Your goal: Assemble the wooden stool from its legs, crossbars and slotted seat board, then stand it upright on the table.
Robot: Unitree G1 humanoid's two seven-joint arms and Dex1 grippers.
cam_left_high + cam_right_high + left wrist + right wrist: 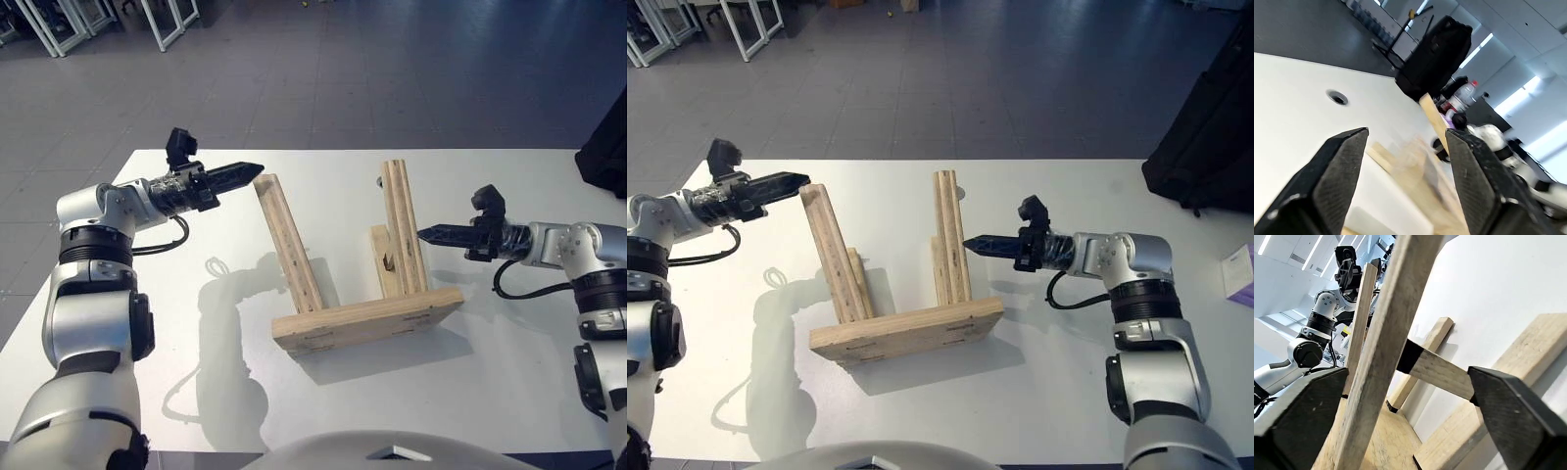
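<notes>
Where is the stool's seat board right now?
In the left eye view the seat board lies on the white table, about centred left to right and toward the robot's side, with the wooden legs rising from it.

A white table [509, 392] stands on grey floor [392, 69], with white metal frames [176, 34] beyond and a black bag [1205, 127] at right.

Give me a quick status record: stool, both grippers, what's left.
stool: looks assembled, not standing on its legs; seat board nearest the robot, legs pointing away
left gripper: open, at the far end of the left leg, holding nothing
right gripper: open, tip at the outer side of the right leg; contact unclear
table: white, stool near its middle
left to do: stand the stool upright
</notes>
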